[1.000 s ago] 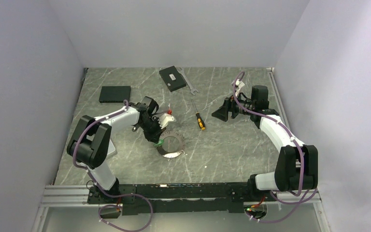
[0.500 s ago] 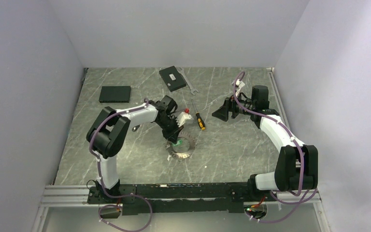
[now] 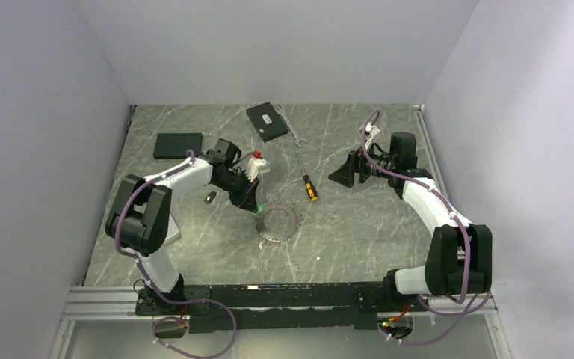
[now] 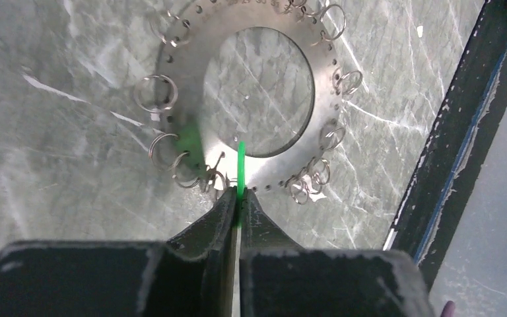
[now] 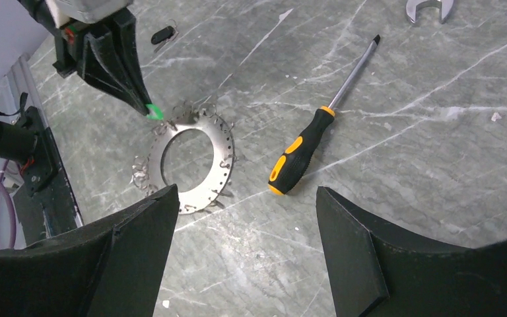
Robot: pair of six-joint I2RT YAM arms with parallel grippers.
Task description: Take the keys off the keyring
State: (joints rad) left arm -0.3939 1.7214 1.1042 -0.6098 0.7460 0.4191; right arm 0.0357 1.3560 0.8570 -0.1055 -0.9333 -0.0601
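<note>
Grey marbled tabletop (image 3: 344,239), plain pale lilac walls (image 3: 269,45), even light

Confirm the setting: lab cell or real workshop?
Most likely a lab test cell: plain white walls box in a marble-pattern tabletop, a mounting rail runs along its near edge, and a screwdriver and wrench lie staged.

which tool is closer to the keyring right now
Left. The left tool sits at the edge of the keyring, shut on its green tag. The right tool stands open, well off to the right, beyond the screwdriver.
</note>
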